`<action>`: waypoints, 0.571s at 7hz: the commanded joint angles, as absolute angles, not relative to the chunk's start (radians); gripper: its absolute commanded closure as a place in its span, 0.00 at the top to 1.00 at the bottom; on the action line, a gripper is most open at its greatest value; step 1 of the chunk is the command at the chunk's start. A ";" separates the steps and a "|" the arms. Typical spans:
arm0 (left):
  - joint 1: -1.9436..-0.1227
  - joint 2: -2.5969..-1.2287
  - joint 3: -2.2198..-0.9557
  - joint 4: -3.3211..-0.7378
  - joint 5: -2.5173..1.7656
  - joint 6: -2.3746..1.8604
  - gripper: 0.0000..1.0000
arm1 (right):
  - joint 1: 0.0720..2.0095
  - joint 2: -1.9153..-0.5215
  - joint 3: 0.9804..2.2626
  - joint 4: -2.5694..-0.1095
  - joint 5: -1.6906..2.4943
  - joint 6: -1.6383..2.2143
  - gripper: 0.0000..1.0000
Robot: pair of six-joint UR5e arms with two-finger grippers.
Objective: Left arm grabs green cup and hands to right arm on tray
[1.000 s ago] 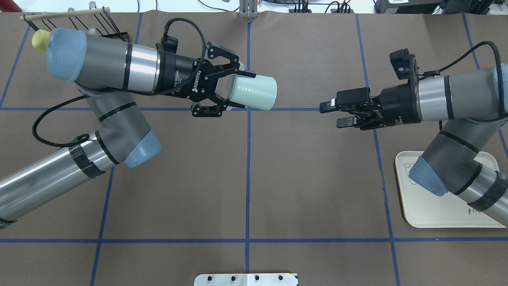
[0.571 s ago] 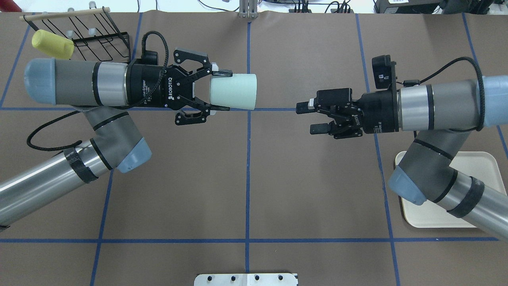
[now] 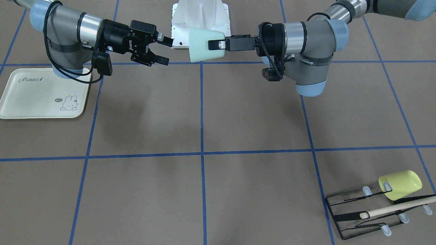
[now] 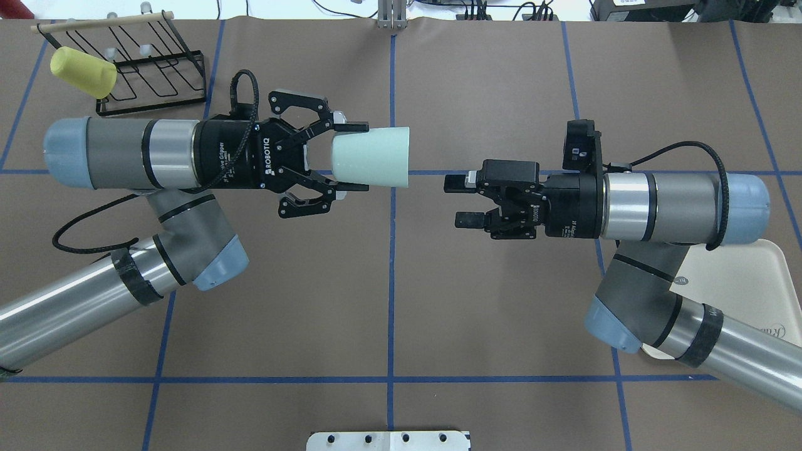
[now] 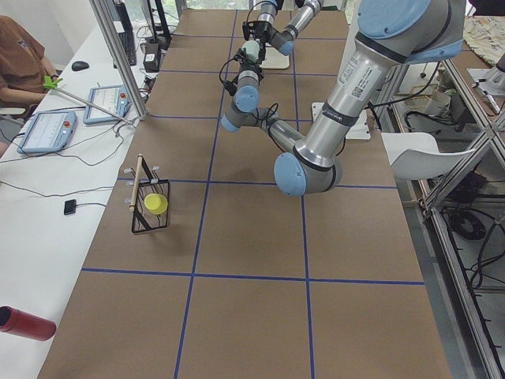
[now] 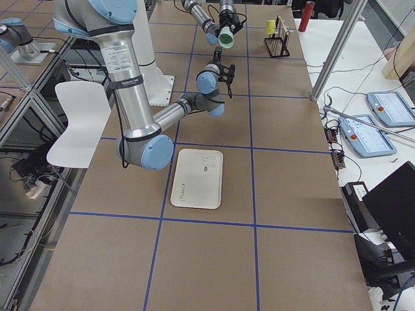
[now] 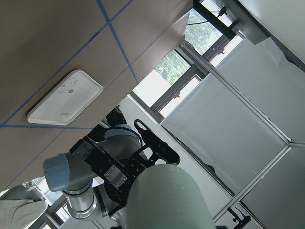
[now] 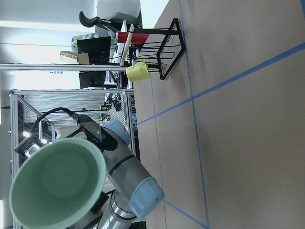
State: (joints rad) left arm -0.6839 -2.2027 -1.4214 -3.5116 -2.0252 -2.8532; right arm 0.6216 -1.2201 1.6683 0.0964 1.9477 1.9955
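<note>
Green cup (image 4: 371, 156) sits clamped sideways in our left gripper (image 4: 354, 156), mouth toward 3 o'clock, presenting its rim to our fully open right gripper (image 4: 460, 202).

Green cup (image 4: 369, 164), smooth matt plastic; table (image 4: 388, 300), matt brown paper covering; rack (image 4: 150, 104), black wire with pale wooden dowel (image 4: 100, 20).

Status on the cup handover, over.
Left gripper shut on green cup, mouth facing right gripper. Right gripper open, short of the cup. Nothing in the gap between them.
</note>
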 commanded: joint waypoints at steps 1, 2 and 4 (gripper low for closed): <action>-0.654 -2.206 -1.422 -3.508 -2.014 -2.855 0.00 | 0.615 -1.212 1.663 0.135 1.909 2.025 0.97; -0.631 -2.209 -1.422 -3.508 -1.981 -2.856 0.00 | 0.615 -1.206 1.663 0.135 1.908 2.026 0.94; -0.603 -2.217 -1.422 -3.508 -1.927 -2.856 0.00 | 0.601 -1.207 1.660 0.167 1.908 2.031 0.88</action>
